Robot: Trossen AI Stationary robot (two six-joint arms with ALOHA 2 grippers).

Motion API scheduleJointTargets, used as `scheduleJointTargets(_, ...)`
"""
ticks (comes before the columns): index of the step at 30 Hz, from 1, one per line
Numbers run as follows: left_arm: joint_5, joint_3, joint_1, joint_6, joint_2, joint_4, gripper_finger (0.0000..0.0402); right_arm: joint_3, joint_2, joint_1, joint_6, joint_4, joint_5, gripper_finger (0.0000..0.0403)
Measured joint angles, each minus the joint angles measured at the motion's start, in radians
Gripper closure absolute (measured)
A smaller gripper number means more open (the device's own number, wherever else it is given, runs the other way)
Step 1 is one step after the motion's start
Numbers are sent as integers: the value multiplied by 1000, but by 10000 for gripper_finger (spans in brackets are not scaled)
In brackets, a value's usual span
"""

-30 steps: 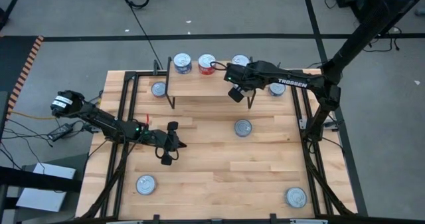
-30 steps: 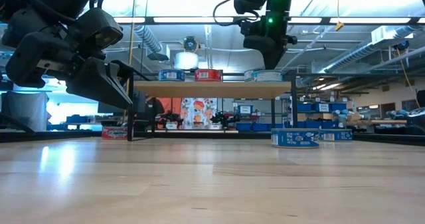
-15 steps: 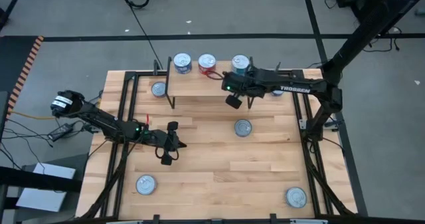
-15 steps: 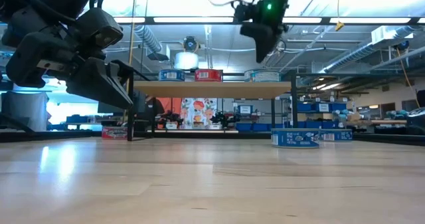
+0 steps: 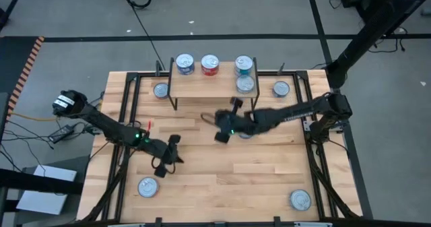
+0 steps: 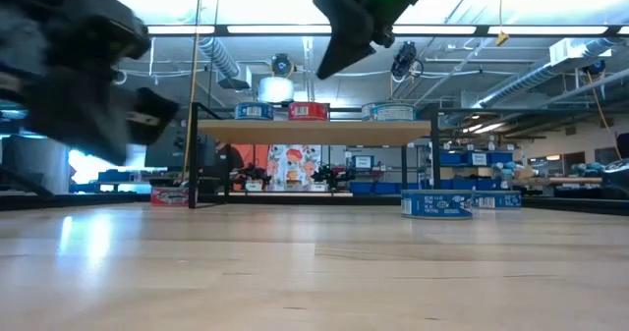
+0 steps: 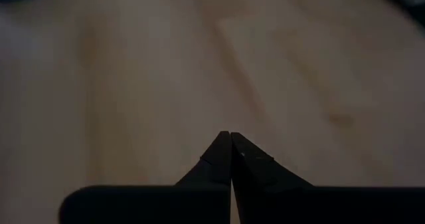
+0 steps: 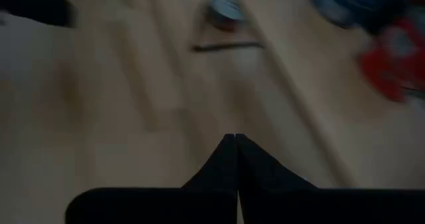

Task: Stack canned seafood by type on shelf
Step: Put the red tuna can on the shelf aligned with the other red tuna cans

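Observation:
The shelf (image 5: 209,85) stands at the table's far middle. On its wood top sit a blue tin (image 5: 184,64), a red tin (image 5: 210,65), a teal tin (image 5: 244,65) and a silver-topped tin (image 5: 246,84) just nearer. More tins lie on the table by the shelf's left (image 5: 160,90) and right (image 5: 281,89). Others lie at the near left (image 5: 147,186) and near right (image 5: 300,200). My right gripper (image 5: 219,137) hangs shut and holds nothing above the table's middle; its arm covers a blue tin (image 6: 435,205). My left gripper (image 5: 161,168) is shut and holds nothing, low over the left centre.
Black frame rails (image 5: 128,119) run along the table's left and right sides. The two grippers hang fairly close together over the middle boards. The shelf's thin black legs (image 5: 174,99) stand on the table's far part. Bare boards lie along the near middle.
My right gripper has swung from above the shelf's right part toward the table's near edge and left, tipping nose-down; it now hangs over the table's middle. The tins on the shelf's right part have come into view. My left gripper has swung slightly toward the near edge.

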Motion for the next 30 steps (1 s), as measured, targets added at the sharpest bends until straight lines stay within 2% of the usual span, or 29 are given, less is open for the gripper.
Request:
scheduleJointTargets(4, 69, 2, -71, -103, 0, -21, 395, -80, 0, 77, 25, 135, -8, 399)
scheduleJointTargets(7, 121, 42, -120, -212, 0, -119, 391, -113, 0, 132, 64, 172, -6, 399)
scheduleJointTargets(10, 102, 110, -178, -264, 0, -285, 383, -146, 0, 178, 101, 210, 1, 399)
scheduleJointTargets(15, -6, 245, -267, -287, 0, -591, 374, -187, 0, 226, 128, 260, 32, 399)
scheduleJointTargets(19, 17, 321, -319, -342, 0, -748, 364, -201, 0, 248, 156, 260, 31, 399)
scheduleJointTargets(24, 42, 344, -354, -455, 0, -856, 339, -219, 0, 259, 155, 292, 50, 398)
scheduleJointTargets(30, 132, 288, -356, -589, 0, -856, 310, -248, 0, 258, 157, 314, 51, 398)
